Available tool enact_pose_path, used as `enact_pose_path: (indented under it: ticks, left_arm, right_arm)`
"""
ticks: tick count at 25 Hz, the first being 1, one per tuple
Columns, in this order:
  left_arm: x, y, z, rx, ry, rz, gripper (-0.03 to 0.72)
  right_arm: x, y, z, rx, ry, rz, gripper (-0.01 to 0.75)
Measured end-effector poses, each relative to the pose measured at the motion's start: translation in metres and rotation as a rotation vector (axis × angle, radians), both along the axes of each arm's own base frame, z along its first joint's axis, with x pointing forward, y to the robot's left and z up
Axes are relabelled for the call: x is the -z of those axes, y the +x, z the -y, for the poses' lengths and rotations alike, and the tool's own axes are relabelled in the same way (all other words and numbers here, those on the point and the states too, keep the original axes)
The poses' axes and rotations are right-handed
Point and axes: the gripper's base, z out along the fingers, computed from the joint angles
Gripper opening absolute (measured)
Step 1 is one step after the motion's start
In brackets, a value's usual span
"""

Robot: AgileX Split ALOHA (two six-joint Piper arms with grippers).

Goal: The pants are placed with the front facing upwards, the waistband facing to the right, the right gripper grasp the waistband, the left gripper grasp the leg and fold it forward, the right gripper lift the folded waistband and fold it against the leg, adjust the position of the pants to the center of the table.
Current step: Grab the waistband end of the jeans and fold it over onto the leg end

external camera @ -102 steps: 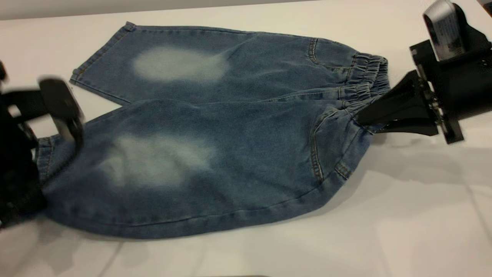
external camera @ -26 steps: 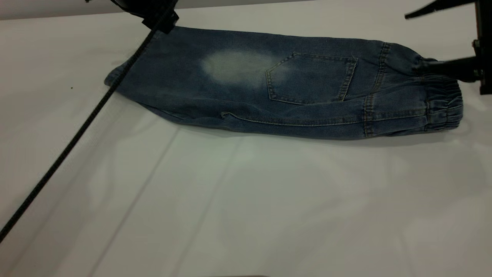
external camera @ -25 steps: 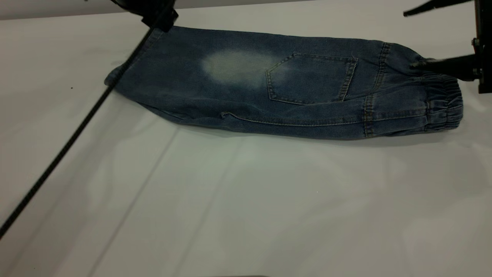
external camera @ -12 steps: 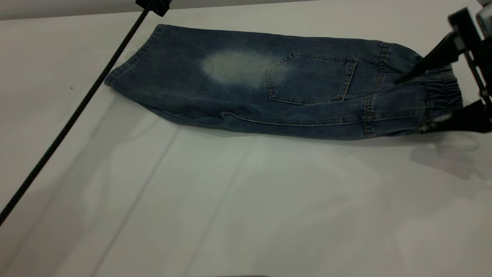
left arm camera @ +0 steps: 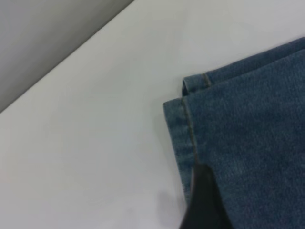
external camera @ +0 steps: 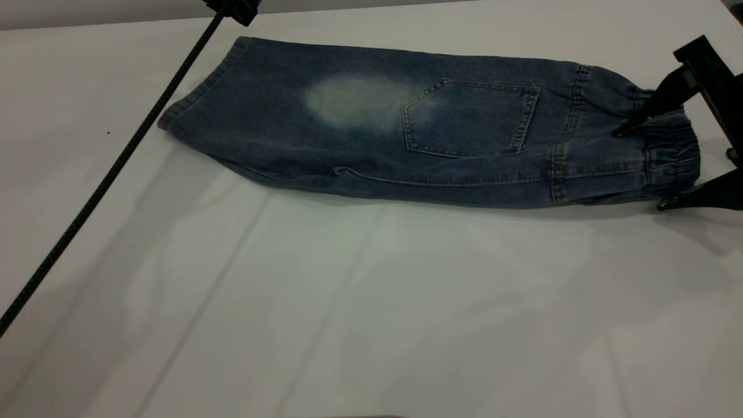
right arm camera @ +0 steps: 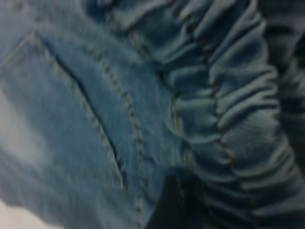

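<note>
Denim pants (external camera: 406,133), blue and folded lengthwise into one long strip, lay flat on the white bench (external camera: 371,302) toward its far edge, with the leg hem at the exterior view's left and the waistband (external camera: 670,157) at its right. Uppermost was the back side, showing a square pocket (external camera: 470,119) outlined in tan stitching and a pale faded oval patch (external camera: 360,104) just beside it toward the hem. The right claw (external camera: 647,168) sat at the waistband end with its two black fingers spread wide apart, one fingertip (external camera: 624,130) pressing on the far part of the gathered band and the other (external camera: 667,204) low on the bench just beside the near corner of the band, so the ruched cloth lay between them without being pinched. Its wrist view was filled by the puckered elastic (right arm camera: 228,109) and a stitched seam next to it. The left claw stood above the far left corner of the pants; only a dark part of it (external camera: 235,7) and a black cable (external camera: 110,174) running diagonally across the bench showed from outside, and its wrist view showed one dark finger (left arm camera: 202,200) over the hem corner (left arm camera: 183,119), so I could not tell how far it was open.
</note>
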Motion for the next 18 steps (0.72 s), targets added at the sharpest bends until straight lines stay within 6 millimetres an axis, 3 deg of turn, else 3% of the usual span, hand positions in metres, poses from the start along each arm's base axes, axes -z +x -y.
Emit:
enact_pose_path:
  ticks: [3, 5, 11, 18]
  left_arm:
    - [0.000, -0.001, 0.000, -0.005, -0.006, -0.007, 0.460]
    - [0.001, -0.002, 0.003, -0.002, -0.002, -0.021, 0.460]
    - [0.007, -0.013, 0.028, 0.044, 0.007, -0.061, 0.437]
    - [0.035, -0.041, 0.092, 0.140, -0.024, -0.152, 0.413]
  right_arm:
    - [0.001, 0.002, 0.003, 0.055, -0.021, -0.002, 0.563]
    - [0.001, 0.004, 0.004, 0.071, -0.031, 0.008, 0.498]
    - [-0.003, 0.009, 0.004, 0.044, -0.034, 0.107, 0.087]
    - [-0.024, 0.032, -0.002, -0.092, 0.006, 0.349, 0.059]
